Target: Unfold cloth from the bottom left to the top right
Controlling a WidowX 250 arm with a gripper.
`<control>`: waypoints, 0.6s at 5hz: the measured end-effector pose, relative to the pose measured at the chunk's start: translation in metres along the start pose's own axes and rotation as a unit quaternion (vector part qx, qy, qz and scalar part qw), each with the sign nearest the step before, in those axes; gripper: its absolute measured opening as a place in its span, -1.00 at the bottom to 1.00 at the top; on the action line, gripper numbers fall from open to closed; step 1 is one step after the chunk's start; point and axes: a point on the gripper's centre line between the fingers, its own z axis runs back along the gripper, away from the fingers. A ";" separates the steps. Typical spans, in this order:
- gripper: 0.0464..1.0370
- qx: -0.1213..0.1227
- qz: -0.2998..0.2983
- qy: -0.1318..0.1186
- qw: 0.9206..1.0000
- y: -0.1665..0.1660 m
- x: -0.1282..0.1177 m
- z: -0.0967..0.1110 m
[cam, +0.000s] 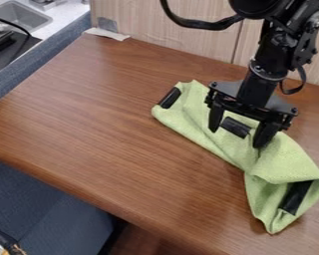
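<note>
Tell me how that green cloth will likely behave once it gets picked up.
The green cloth will likely be floppy, judging by its soft folds. It looks thin, so probably light. Its black patches look fairly straight-edged and may bend less.

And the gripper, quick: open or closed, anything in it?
Gripper: open, fingers apart over the green cloth, nothing clamped; whether the tips touch the cloth can't be told.
</note>
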 end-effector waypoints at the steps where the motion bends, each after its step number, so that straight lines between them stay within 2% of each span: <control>1: 0.93 0.004 -0.009 0.017 1.000 -0.003 -0.002 -0.012; 2: 0.93 -0.007 -0.015 0.009 1.000 -0.007 0.002 -0.011; 3: 0.86 -0.006 -0.010 0.019 1.000 -0.009 0.000 -0.020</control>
